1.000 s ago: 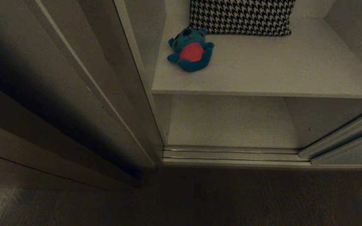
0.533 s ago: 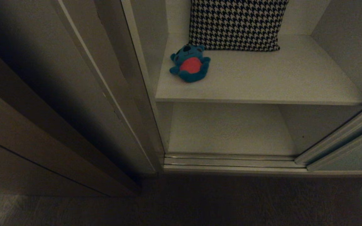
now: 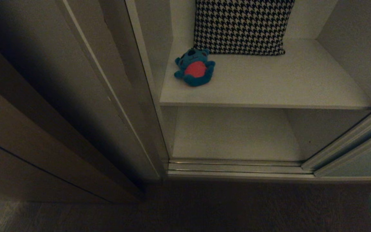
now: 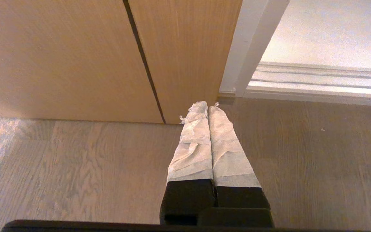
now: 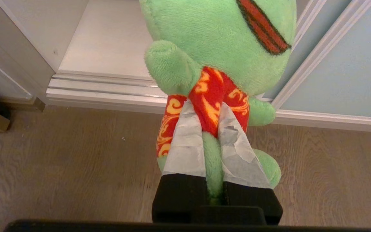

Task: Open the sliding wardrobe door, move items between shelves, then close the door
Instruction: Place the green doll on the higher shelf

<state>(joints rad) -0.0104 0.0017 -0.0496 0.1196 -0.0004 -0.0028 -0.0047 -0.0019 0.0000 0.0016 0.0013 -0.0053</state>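
beside the wardrobe's bottom track [image 3: 237, 167], the head view had tilted over the last second: the whole scene slid down the frame and the back of the upper shelf [image 3: 269, 87] came into sight. this was camera motion only; the bear [image 3: 194, 67] kept its spot on the shelf relative to the checked cushion [image 3: 242, 25].

judgement: robot was re-aiming at the shelves with one toy in hand, so the transfer step was under way, placement not yet done.

right gripper [image 5: 208, 120]: taped fingers pinched the frog [image 5: 217, 42] at its red patterned trim, held over the floor [image 5: 60, 167] just in front of the track. left gripper [image 4: 207, 108]: fingers pressed together, nothing held, over the floor near the brown wooden panel [image 4: 76, 58], beside the track's end.

sliding door [image 3: 359, 161] was pushed aside, at the far end of the track from the wooden panel; opening clear.

contents:
- upper shelf: bear lying belly up near the front corner above the track's panel-side end, head touching or just beside the cushion, which leaned on the back wall.
- lower shelf [image 3: 233, 135], directly behind the track: nothing visible on it.
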